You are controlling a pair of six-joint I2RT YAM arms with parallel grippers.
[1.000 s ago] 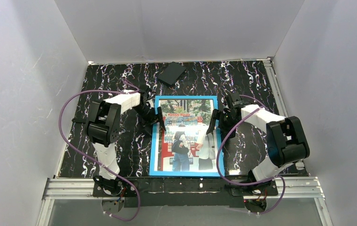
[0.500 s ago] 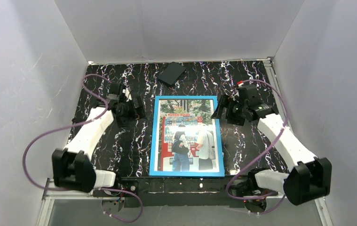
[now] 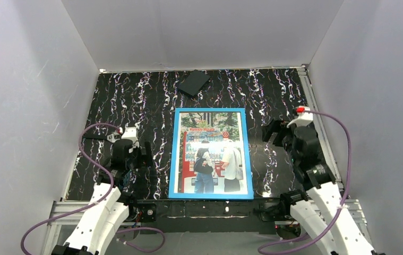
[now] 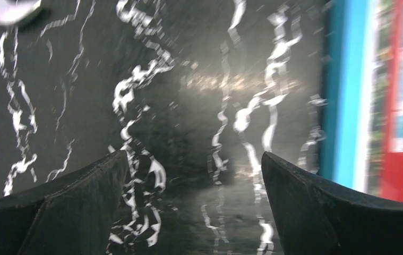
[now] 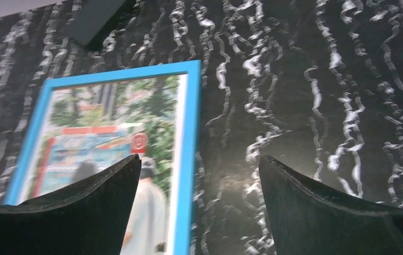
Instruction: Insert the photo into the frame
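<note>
While both tools hang open, the photo sits inside its blue frame

Because the frame (image 3: 176, 159) lies flat in the middle of the table (image 3: 130, 101), blue face up, with the photo (image 3: 209, 154) filling its opening picture-side up, the insertion itself looks done. People at red-and-white vending machines, with green foliage above, read cleanly from edge to edge in the overhead view. A white margin but no skewed corner shows (though whether the print lies under the glass or merely on it cannot be told from here).

On its side, the left tool (image 4: 193, 159) is spread wide and holds nothing. Marbled table shows between its fingers, and the frame's blue left edge runs off to the right, near but apart. Opposite it, the right tool (image 5: 199, 159) is likewise spread and empty, hovering beside the frame's right edge without touching it. A small black slab (image 3: 194, 83) lies beyond the frame's far edge, well apart from both arms.

As I judge it, the step in hand is release and clearance, at the very tail of the task. The next move calls for little: each arm's path should stay off the thin frame edge so nothing nudges it on the way to rest at the near side. If a check is wanted, it is that the print sits square within the border.
</note>
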